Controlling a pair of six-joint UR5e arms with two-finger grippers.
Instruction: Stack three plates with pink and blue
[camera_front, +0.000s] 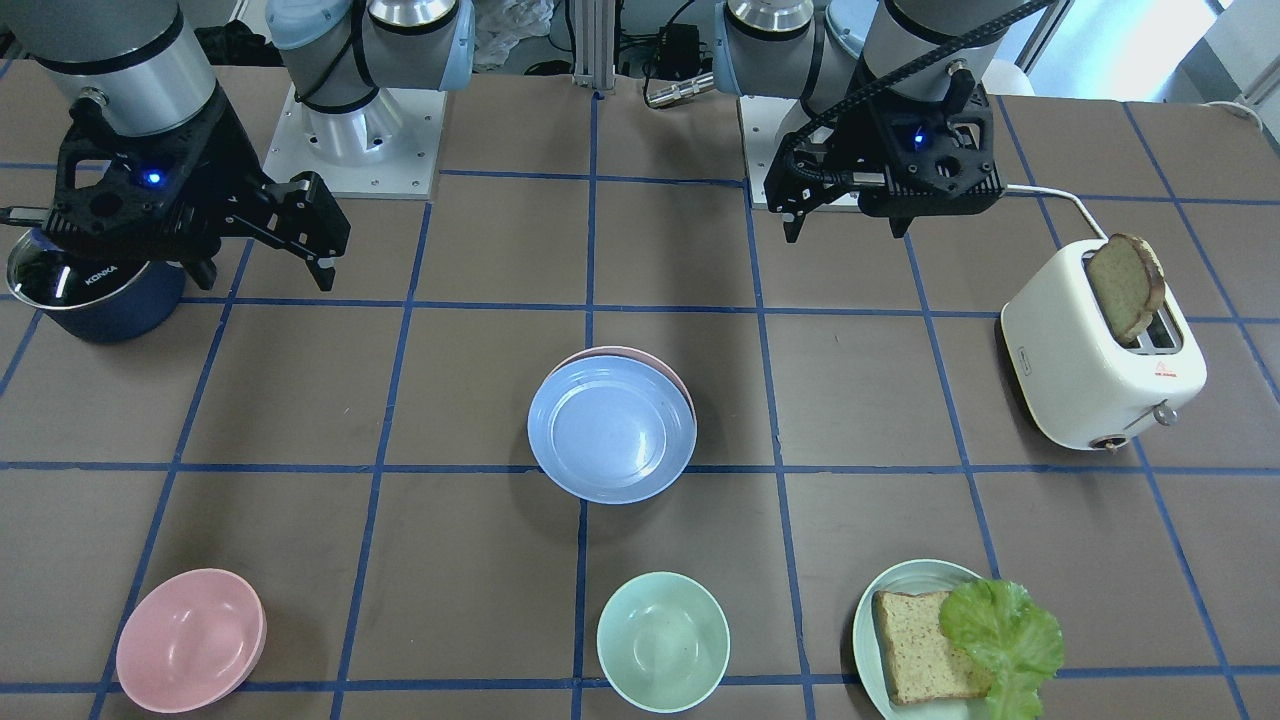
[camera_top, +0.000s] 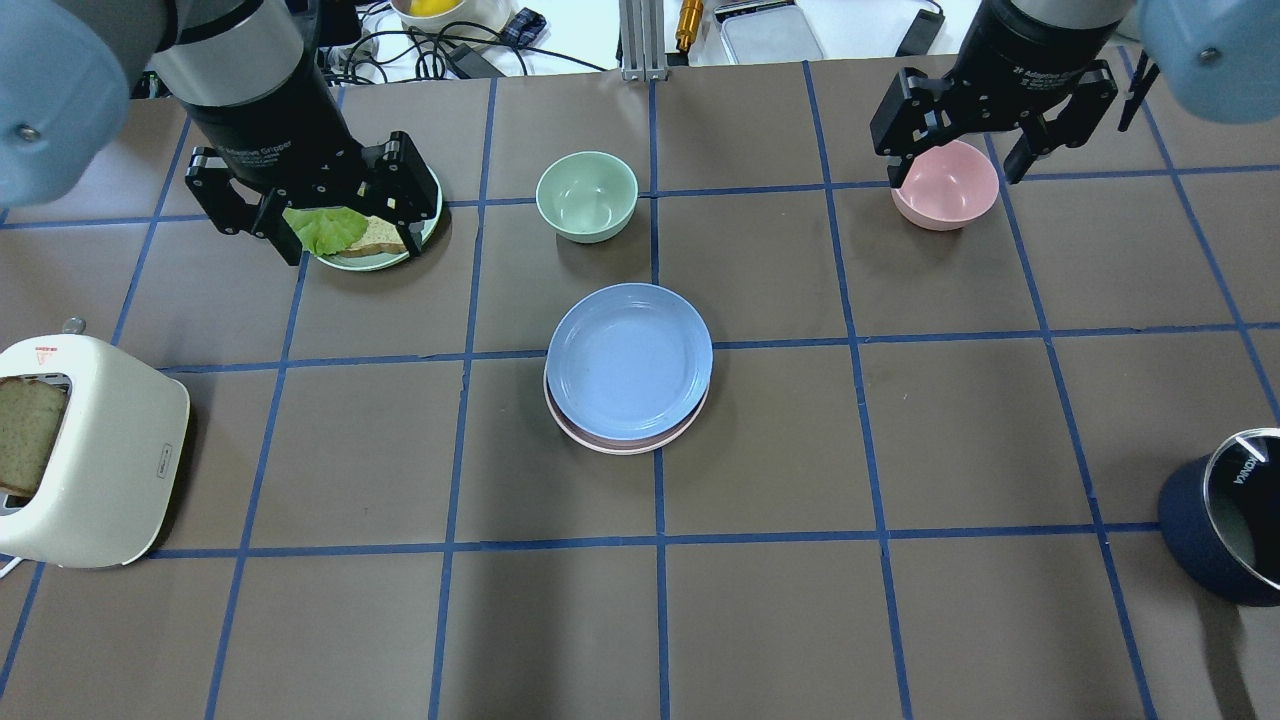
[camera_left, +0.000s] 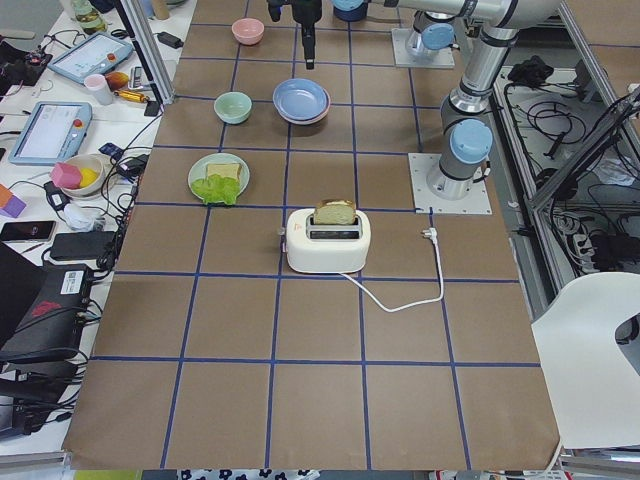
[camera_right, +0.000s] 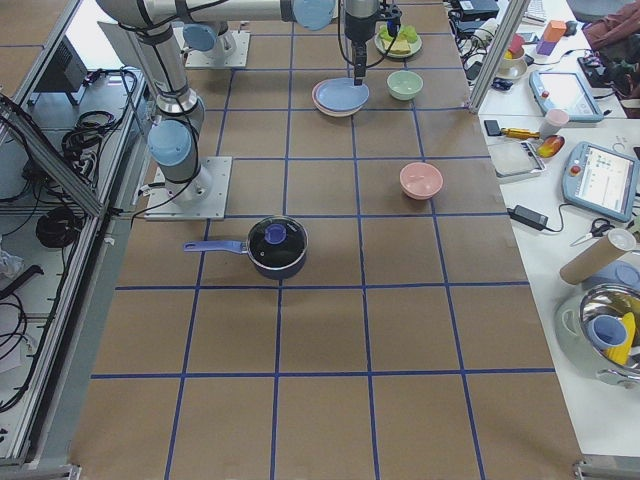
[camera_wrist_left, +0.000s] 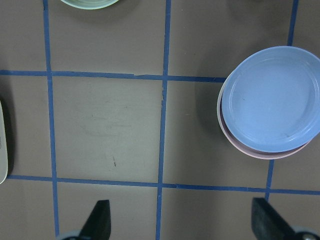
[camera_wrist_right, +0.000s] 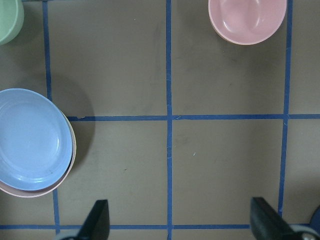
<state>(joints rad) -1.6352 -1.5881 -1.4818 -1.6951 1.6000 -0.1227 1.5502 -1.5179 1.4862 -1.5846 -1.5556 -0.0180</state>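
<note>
- The left gripper hung high above the bench, pointing straight down, its fingers spread wide and empty.
- The right gripper hung the same way on its own side, released and holding nothing.
- The blue plate sat on the pink plate at mid-bench, well apart from both grippers.
- Whether a third plate lay beneath could not be told.
</note>
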